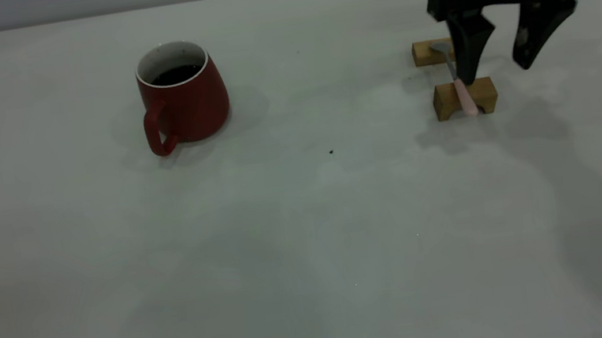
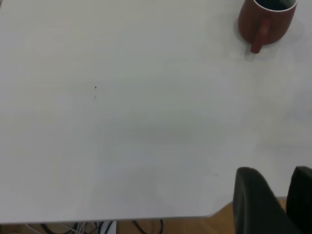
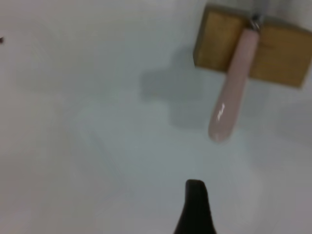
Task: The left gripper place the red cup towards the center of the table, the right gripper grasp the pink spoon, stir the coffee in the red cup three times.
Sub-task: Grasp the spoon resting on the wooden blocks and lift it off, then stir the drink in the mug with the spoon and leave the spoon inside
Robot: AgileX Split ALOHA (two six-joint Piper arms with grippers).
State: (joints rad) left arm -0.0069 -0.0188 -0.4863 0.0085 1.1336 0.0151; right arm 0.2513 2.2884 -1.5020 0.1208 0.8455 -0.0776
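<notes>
Two wooden blocks cradle the pink spoon at the right of the table, its grey bowl on the far block and its handle overhanging the near one. The right gripper hangs just above, its fingers spread apart, one fingertip close beside the spoon's neck and the other off to the outer side. The red cup stands upright well apart to the left, handle toward the camera, with dark coffee low inside. In the left wrist view the left gripper sits back near the table's edge, far from the cup; its fingers are partly open.

The risk lies in the spoon's perch: it appears to rest loosely on the blocks, so a finger descending off-centre would likely nudge the handle, roll the spoon off or shift a block before the grip closes. A pinch on the slim, glossy handle could also slip, leaving the spoon tilted for stirring.
</notes>
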